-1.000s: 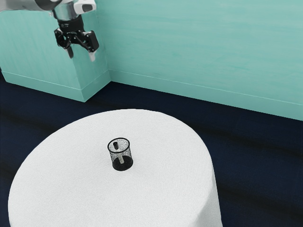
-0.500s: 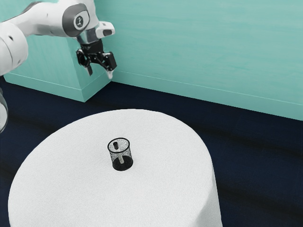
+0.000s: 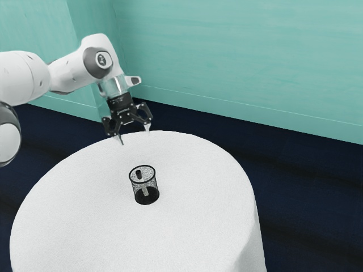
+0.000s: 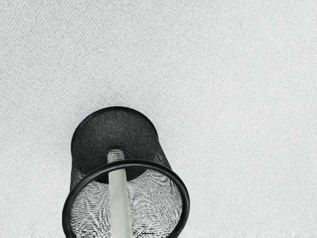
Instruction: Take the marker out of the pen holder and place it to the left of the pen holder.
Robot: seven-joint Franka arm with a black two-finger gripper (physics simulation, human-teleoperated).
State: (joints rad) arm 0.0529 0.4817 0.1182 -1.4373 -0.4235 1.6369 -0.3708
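My gripper [image 3: 135, 136] hangs above the table's far edge in the exterior view, its two fingers spread apart with nothing between them. It is higher than the pen holder [image 3: 147, 195], a round black mesh cup standing upright on the table. Inside the cup leans the marker [image 3: 139, 175], pale-bodied with a dark end near the rim. From the wrist camera, the pen holder [image 4: 116, 131] is seen from above at a slant, and the marker's pale body [image 4: 119, 203] crosses its opening. The dark end is out of sight there.
The round table [image 3: 193, 226] wears a white cloth. Behind it are a dark blue floor [image 3: 306, 187] and a teal wall [image 3: 244, 56]. The arm reaches in from the exterior view's left.
My hand has come down and toward the exterior view's right, closer to the pen holder, and has turned. The pen holder and marker have not moved.
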